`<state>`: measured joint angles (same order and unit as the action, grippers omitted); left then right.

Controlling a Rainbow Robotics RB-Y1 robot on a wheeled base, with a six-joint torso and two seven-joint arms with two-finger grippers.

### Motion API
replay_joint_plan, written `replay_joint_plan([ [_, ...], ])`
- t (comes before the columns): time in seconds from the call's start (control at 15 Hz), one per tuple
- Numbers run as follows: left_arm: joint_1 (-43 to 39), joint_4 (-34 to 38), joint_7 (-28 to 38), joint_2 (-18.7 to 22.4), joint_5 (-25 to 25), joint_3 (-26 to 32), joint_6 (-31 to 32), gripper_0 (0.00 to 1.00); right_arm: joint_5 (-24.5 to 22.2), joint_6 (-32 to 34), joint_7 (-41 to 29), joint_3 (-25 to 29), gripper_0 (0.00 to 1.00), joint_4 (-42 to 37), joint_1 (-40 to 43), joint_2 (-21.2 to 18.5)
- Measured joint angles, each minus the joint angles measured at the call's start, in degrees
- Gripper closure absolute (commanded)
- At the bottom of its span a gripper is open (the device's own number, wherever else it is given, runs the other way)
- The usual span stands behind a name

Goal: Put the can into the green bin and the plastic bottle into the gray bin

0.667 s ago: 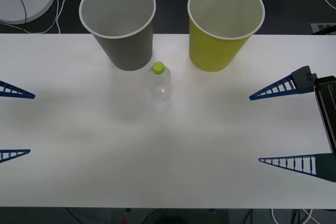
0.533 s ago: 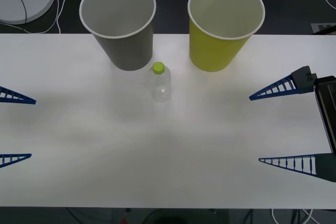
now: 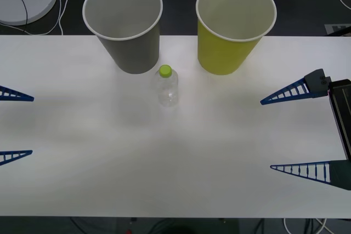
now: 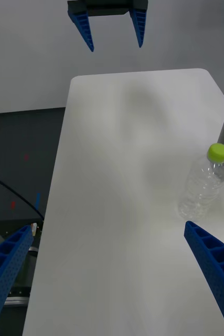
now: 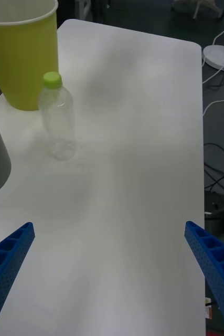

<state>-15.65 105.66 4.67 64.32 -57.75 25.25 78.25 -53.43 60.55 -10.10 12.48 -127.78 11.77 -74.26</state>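
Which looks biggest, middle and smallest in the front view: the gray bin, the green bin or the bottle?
1. The gray bin and the green bin look alike in size and shape, standing side by side, so I won't rank one over the other.
2. The bottle is clearly smallest, much shorter and thinner than either bin.

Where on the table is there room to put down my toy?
The table is bare across its near half, between the open left gripper and open right gripper. It is crowded at the far edge: the plastic bottle stands just before the gray bin and green bin.
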Motion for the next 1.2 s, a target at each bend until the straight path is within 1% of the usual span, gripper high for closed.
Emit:
replay_joint_plan([
  [0.47, 0.0, -1.1, -1.2, -0.1, 0.1, -5.7, -10.3, 0.00, 0.0, 0.0, 0.0, 0.0, 0.00, 0.0, 0.0, 0.0],
  [0.73, 0.6, -1.1, -1.8, -0.5, 0.1, -9.3, -14.6, 0.00, 0.0, 0.0, 0.0, 0.0, 0.00, 0.0, 0.0, 0.0],
  [0.87, 1.3, -1.1, -2.2, -2.1, -0.8, -10.7, -15.8, 0.00, 0.0, 0.0, 0.0, 0.0, 0.00, 0.0, 0.0, 0.0],
  [1.2, 3.8, -1.0, -2.0, -8.9, -7.5, -11.6, -15.9, 0.00, 0.0, 0.0, 0.0, 0.0, 0.00, 0.0, 0.0, 0.0],
])
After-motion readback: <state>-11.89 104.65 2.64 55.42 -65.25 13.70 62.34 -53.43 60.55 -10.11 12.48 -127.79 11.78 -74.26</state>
